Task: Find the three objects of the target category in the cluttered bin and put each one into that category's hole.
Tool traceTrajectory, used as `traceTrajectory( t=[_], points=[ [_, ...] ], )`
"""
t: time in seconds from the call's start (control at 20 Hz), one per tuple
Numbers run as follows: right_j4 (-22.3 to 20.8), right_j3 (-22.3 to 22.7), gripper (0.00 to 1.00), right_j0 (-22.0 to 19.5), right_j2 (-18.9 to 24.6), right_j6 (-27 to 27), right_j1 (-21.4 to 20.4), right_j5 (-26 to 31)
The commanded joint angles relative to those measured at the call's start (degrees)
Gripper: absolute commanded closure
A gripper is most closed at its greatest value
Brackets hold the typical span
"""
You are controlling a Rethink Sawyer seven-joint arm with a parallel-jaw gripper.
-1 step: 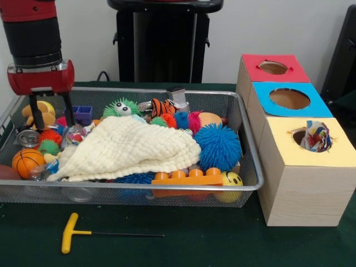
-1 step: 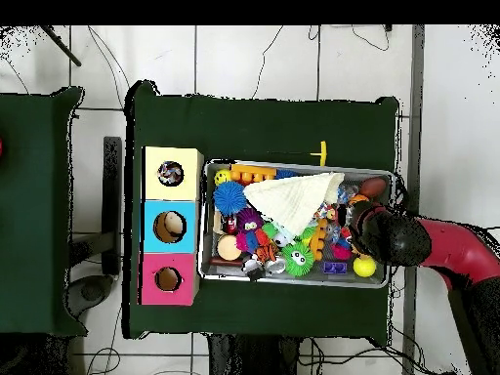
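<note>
Currently our gripper [image 1: 51, 111] hangs with fingers spread and empty over the wire bin's [image 1: 245, 133] end, because the cream cloth [image 1: 130, 147] hides toys; one colourful item [image 1: 316, 136] already sits in the yellow hole [image 1: 303, 136].

bin [image 1: 245, 119]: packed | cloth [image 1: 130, 147] covers middle | yellow hole [image 1: 311, 136] plugged | red hole [image 1: 273, 68], blue hole [image 1: 289, 98] open
</note>
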Motion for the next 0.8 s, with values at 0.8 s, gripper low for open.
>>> traceTrajectory(
  t=[0.8],
  points=[
    [-5.1, 5.0, 0.00, 1.8, -4.5, 1.3, 5.0, -6.6]
  ],
)
